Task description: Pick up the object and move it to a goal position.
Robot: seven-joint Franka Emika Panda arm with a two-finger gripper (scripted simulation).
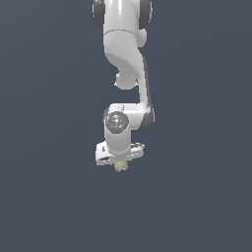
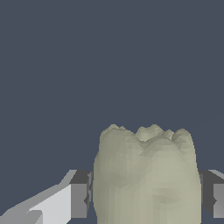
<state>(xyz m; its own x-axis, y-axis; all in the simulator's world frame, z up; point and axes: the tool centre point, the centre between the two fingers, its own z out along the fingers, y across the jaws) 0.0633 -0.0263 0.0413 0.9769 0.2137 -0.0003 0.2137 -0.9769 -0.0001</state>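
Exterior view: white arm [image 1: 125, 64] reaching down from the top edge, wrist pointing down, tool [image 1: 121, 162] at its low end. Pale yellowish-beige object [image 1: 121, 167] only a tiny lumpy speck here, peeking out directly under the tool body, mostly hidden by it. Fingers not separable in this view, grip not readable from here alone. Plain dark blue-grey worktop [image 1: 44, 197] all around, contact between object and worktop not clear.

Wrist view: same object [image 2: 148, 179] large and close, knobbly top with several rounded bumps, mottled faceted sides. Dark finger pads [image 2: 81, 194] pressed against both flanks of the object, one each side, no gap visible. Tool [image 2: 146, 194] fingers wide apart around the object, holding it between the pads. White finger body visible beside one pad. Arm itself not seen in this view
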